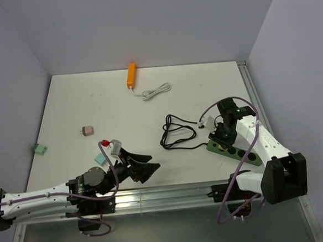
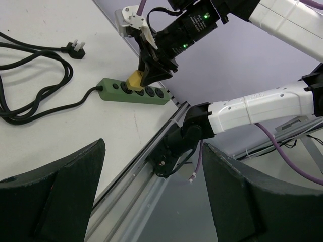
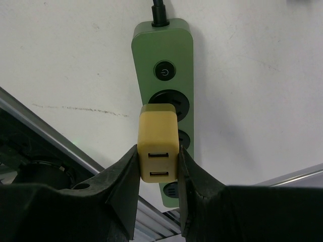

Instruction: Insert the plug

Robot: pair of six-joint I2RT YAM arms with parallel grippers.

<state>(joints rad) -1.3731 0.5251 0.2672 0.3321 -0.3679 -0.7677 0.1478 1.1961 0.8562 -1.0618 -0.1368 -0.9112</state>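
Observation:
A green power strip [image 1: 237,150] lies at the table's front right, with its black cord running left. It also shows in the left wrist view [image 2: 116,94] and the right wrist view [image 3: 162,55]. My right gripper [image 3: 158,164] is shut on a yellow USB charger plug [image 3: 158,146]. It holds the plug upright over the strip's sockets, just past the switch. In the left wrist view the plug [image 2: 135,80] touches the strip; its prongs are hidden. My left gripper [image 1: 145,169] is open and empty at the front edge, well left of the strip.
A coiled black cable [image 1: 176,134] with a three-pin plug [image 2: 75,49] lies left of the strip. An orange power bank [image 1: 131,75] and white cable [image 1: 156,91] sit at the back. A pink adapter [image 1: 87,130] and teal blocks [image 1: 40,148] lie left. A metal rail [image 1: 172,195] runs along the front.

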